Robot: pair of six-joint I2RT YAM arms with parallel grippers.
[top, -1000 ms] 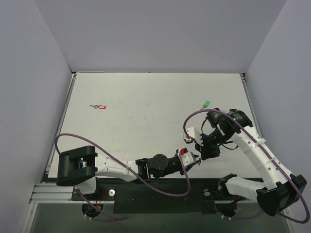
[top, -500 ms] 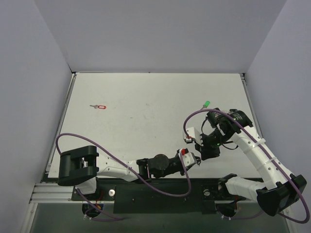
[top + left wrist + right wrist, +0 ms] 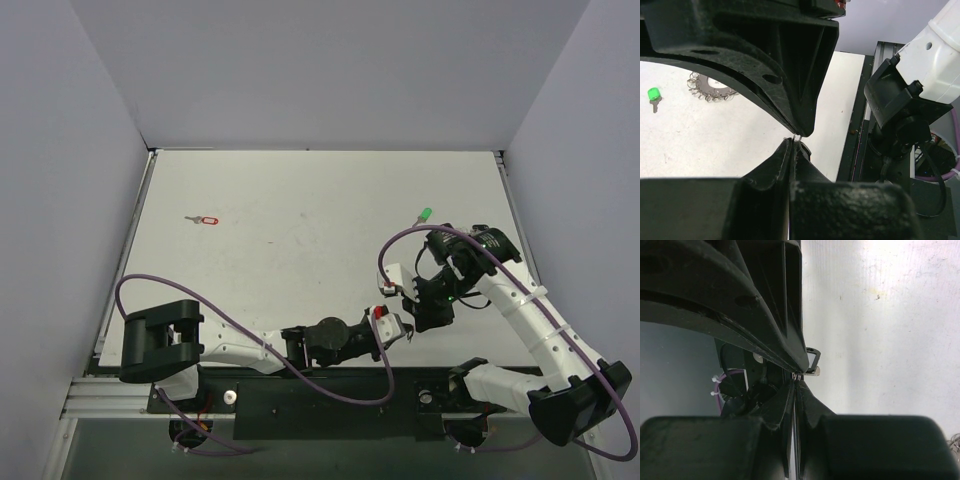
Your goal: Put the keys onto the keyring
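Left wrist view is showing the left fingers (image 3: 799,131) pinching down almost tip to tip on a thin silver piece (image 3: 797,137). I cannot tell whether it is a key blade or a bit of ring wire. Behind them, the keyring (image 3: 710,91) is lying flat on the table (image 3: 740,130) as a spiky silver circle, partly hidden by the upper finger. The green key (image 3: 653,94) is lying loose just beside it, not touching.

Right wrist view is showing the right fingers (image 3: 797,367) pressing fully together, a tiny silver glint sitting at their tips. What looks like a dark-headed key (image 3: 812,360) is poking out just past them, though whether they are actually gripping it is unclear.

From above, both arms are meeting near the front right of the table (image 3: 300,200), well apart from the red key (image 3: 207,220) lying alone at the far left. The green key (image 3: 425,215) is resting just beyond the right arm.

Judging by this, the task is looking far from finished: at least the red and green keys are waiting off the ring, and the threading step itself is only being set up.
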